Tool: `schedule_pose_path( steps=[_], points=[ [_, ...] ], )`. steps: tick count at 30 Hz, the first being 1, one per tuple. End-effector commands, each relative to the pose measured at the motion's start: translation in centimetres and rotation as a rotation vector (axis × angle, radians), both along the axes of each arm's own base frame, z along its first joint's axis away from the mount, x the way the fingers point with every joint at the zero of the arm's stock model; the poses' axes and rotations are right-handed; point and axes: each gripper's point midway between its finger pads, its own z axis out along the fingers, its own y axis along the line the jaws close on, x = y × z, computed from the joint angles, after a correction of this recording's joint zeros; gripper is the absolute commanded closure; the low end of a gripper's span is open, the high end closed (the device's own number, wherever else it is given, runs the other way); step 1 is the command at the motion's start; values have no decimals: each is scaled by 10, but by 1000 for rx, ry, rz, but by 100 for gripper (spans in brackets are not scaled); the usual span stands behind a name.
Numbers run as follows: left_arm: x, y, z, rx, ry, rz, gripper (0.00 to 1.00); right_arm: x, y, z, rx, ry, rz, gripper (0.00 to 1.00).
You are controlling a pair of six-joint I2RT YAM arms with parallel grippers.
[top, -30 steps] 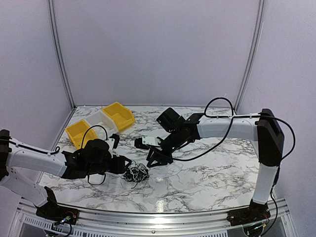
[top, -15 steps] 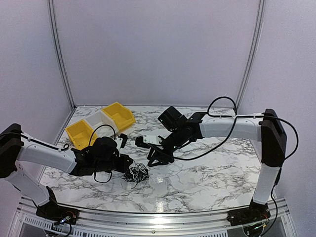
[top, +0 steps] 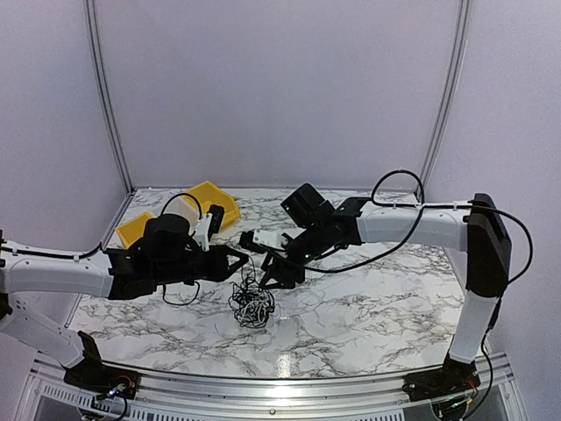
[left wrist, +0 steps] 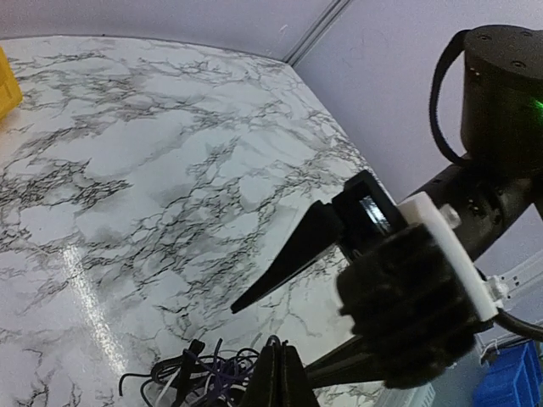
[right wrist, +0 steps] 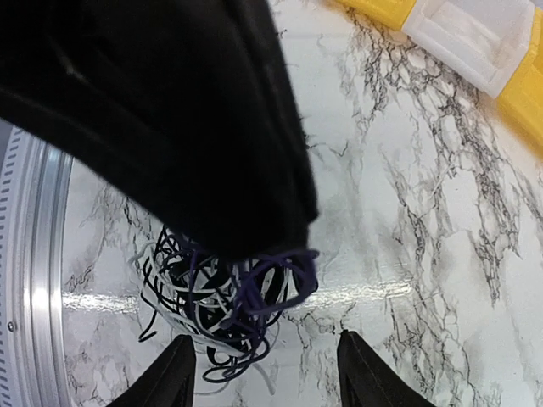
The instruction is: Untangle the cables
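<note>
Up and inward from a second ago, the left pincer [top: 238, 260] is clamped on a strand of the cables [top: 252, 304], their clump dangling onto the table [top: 368, 307], so the teasing-apart looks begun and the spread right pincer [top: 273, 274] alongside must next catch another loop.

My left gripper [left wrist: 277, 371] shows at 6 o'clock, its fingers pressed together into one thin dark wedge. The cables [left wrist: 199, 383] bunch at 7 o'clock, just beside it, above the marble table [left wrist: 144, 161]. The right gripper [left wrist: 265, 341] reaches in from 4 o'clock, jaws parted, upper finger pointing toward 8 o'clock. A yellow bin [left wrist: 4, 80] peeks in at 10 o'clock.
</note>
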Motion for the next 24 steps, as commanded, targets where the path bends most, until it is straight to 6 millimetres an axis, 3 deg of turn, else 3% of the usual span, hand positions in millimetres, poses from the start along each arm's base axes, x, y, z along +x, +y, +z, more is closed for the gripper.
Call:
schedule_pose_path(
  steps=[1,4,8,13,19,23,24],
  points=[
    [-9,-14,50,-117,-38,-85,100,12,17,53,121,-72,-35,43],
    [-9,-19,62,-115,-42,-105,100,6,19,58,142,-56,-13,44],
    [-9,-24,60,-87,-32,-129,100,0,13,74,171,-75,4,45],
    [-9,-28,56,-77,-23,-137,100,-2,7,94,205,-128,7,55],
    [-10,-27,52,-63,-29,-140,100,-2,10,87,199,-116,17,71],
    [-12,-25,54,-64,-32,-145,100,0,11,79,191,-114,13,72],
    [-12,-25,54,-64,-32,-145,100,0,12,78,190,-114,16,78]
  ],
)
